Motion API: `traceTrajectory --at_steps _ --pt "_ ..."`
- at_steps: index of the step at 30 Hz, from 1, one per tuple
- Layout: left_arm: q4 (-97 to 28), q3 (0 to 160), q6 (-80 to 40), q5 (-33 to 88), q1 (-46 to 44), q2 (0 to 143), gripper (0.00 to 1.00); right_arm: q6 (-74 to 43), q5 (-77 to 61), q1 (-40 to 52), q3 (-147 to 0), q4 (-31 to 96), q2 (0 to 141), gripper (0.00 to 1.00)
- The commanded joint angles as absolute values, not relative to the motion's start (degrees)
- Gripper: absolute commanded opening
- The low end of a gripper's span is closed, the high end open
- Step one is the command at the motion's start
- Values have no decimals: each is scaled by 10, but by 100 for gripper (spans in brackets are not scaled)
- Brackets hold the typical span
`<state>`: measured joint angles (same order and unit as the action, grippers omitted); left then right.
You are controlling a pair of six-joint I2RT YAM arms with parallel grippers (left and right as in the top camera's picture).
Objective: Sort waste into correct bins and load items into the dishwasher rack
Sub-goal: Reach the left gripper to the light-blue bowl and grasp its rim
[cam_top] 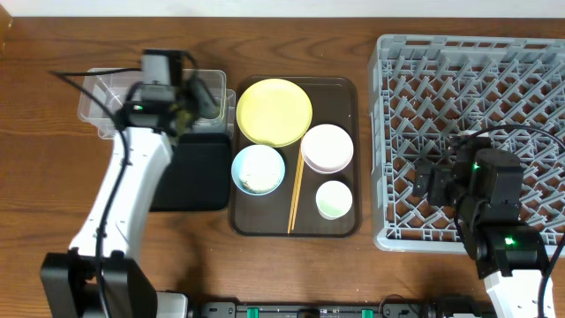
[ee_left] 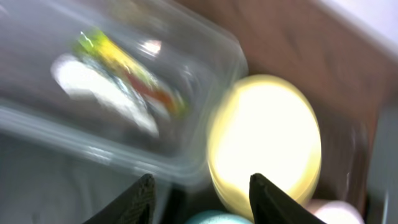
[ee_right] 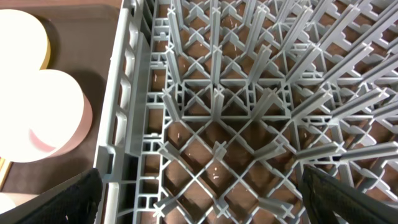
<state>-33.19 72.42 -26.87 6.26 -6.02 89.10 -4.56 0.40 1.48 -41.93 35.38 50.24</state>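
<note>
My left gripper point(cam_top: 196, 104) point(ee_left: 202, 186) is open and empty above the right end of the clear tub point(cam_top: 101, 97) point(ee_left: 205, 74). The green-and-yellow wrapper point(ee_left: 127, 68) and a white scrap point(ee_left: 87, 81) lie blurred inside the tub. The black tray point(cam_top: 199, 172) lies in front of the tub. The yellow plate point(cam_top: 274, 110) point(ee_left: 264, 137), light blue bowl point(cam_top: 258, 169), white bowl point(cam_top: 327, 147) point(ee_right: 37, 118), small white cup point(cam_top: 334, 199) and chopsticks point(cam_top: 296, 190) sit on the brown tray. My right gripper point(cam_top: 433, 181) point(ee_right: 202, 190) is wide open and empty over the grey rack point(cam_top: 477, 71) point(ee_right: 217, 106).
The dark brown serving tray point(cam_top: 349, 88) lies between the bins and the rack. The rack's upright pegs stand close under my right gripper. A few pale specks lie in the light blue bowl. Bare wooden table point(cam_top: 53, 194) shows at the left and along the back.
</note>
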Motion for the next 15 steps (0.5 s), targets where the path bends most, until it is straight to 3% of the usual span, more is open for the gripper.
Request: traceTrajectory --at_steps 1,7,15 --pt "-380 725 -225 79 -113 898 51 -53 1 19 -431 355 503 99" --pt "-407 702 -225 79 -208 925 60 -53 1 19 -431 356 503 99" --pt "-391 690 -228 25 -289 987 59 -56 1 19 -431 358 503 99"
